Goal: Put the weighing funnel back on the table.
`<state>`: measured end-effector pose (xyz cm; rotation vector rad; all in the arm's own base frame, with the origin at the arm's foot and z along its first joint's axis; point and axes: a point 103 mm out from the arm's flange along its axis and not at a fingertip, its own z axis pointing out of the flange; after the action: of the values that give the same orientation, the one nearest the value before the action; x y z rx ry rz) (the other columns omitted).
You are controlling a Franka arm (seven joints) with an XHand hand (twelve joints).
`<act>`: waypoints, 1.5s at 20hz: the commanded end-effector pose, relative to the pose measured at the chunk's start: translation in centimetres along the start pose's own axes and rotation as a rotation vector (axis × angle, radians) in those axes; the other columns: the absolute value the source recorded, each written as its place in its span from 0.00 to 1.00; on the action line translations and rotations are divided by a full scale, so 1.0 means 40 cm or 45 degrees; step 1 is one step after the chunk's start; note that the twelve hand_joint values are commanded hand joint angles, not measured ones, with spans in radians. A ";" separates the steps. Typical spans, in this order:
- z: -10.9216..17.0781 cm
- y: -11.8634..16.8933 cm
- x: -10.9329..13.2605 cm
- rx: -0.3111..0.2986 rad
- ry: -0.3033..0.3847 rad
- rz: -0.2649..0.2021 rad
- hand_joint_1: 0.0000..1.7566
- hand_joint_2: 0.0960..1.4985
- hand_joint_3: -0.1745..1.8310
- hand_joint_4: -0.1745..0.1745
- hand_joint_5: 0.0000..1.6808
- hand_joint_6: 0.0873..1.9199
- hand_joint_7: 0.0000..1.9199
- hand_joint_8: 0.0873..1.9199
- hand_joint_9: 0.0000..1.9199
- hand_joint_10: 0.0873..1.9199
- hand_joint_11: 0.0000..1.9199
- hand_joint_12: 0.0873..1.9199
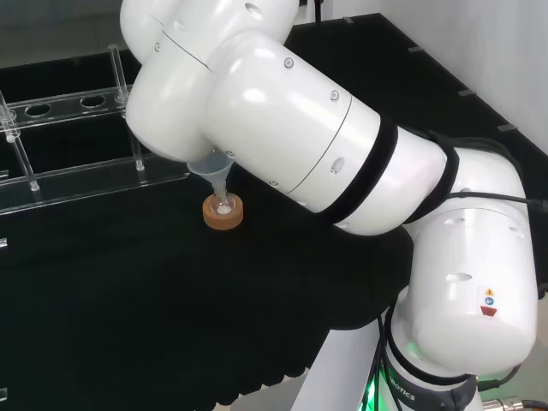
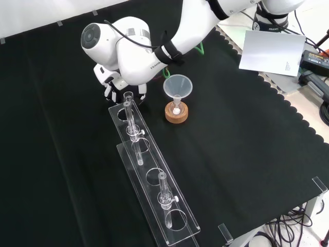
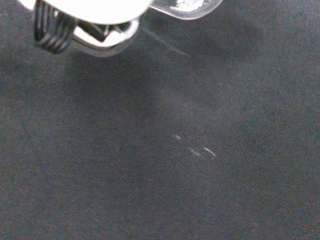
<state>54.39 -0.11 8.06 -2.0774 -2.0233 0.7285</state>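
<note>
In the wrist view a small clear piece, the weighing funnel, sits right against the blurred white part of my hand, above bare black cloth. A faint thin line runs from it towards the cloth. In the front view my hand hangs low over the cloth under the arm's round-capped link, just past the far end of the clear rack. Its black and white fingers curl downward. The big funnel stands to the right of my hand in that view, and shows too in the head view, funnel.
The big funnel's stem sits in a small flask on a cork ring, cork ring. The long clear rack carries two upright tubes. A white sheet and cables lie off the cloth at the front view's upper right.
</note>
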 end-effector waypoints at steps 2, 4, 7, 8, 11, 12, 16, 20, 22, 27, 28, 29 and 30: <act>0.003 -0.007 0.027 -0.031 0.006 0.012 0.63 0.51 0.27 1.00 0.73 0.30 0.28 0.33 0.48 0.14 0.42 0.52; 0.003 -0.009 0.024 -0.031 0.013 0.003 0.60 0.54 0.20 0.87 0.68 0.29 0.27 0.33 0.48 0.14 0.41 0.52; 0.002 -0.018 0.018 -0.057 0.026 -0.016 0.55 0.49 0.18 0.55 0.46 0.31 0.24 0.34 0.46 0.14 0.40 0.53; 0.003 -0.020 0.016 -0.063 0.030 -0.018 0.54 0.48 0.18 0.51 0.42 0.32 0.23 0.34 0.46 0.14 0.39 0.54; 0.001 -0.029 0.016 -0.075 0.031 -0.031 0.52 0.46 0.19 0.45 0.34 0.32 0.22 0.34 0.44 0.14 0.38 0.55; 0.000 -0.033 0.012 -0.080 0.033 -0.037 0.52 0.45 0.19 0.44 0.31 0.31 0.21 0.34 0.44 0.15 0.37 0.55; -0.008 -0.052 0.006 -0.107 0.046 -0.061 0.51 0.43 0.21 0.42 0.25 0.26 0.19 0.33 0.41 0.16 0.34 0.57; -0.039 -0.077 -0.008 -0.158 0.076 -0.063 0.50 0.41 0.22 0.42 0.23 0.22 0.18 0.33 0.39 0.19 0.32 0.59; -0.064 -0.096 -0.018 -0.187 0.094 -0.061 0.50 0.40 0.23 0.42 0.23 0.21 0.18 0.33 0.39 0.19 0.32 0.59; -0.136 -0.151 -0.038 -0.198 0.096 -0.052 0.48 0.39 0.24 0.42 0.24 0.18 0.18 0.33 0.38 0.21 0.31 0.59; -0.147 -0.161 -0.039 -0.196 0.092 -0.048 0.48 0.39 0.24 0.42 0.24 0.18 0.18 0.33 0.37 0.21 0.31 0.59; -0.157 -0.169 -0.041 -0.185 0.086 -0.042 0.47 0.39 0.24 0.42 0.24 0.17 0.18 0.33 0.37 0.21 0.31 0.60; -0.167 -0.178 -0.043 -0.175 0.081 -0.034 0.47 0.39 0.25 0.42 0.24 0.17 0.18 0.33 0.37 0.22 0.30 0.60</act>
<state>52.21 -0.22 14.21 -2.1157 -2.1349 0.5218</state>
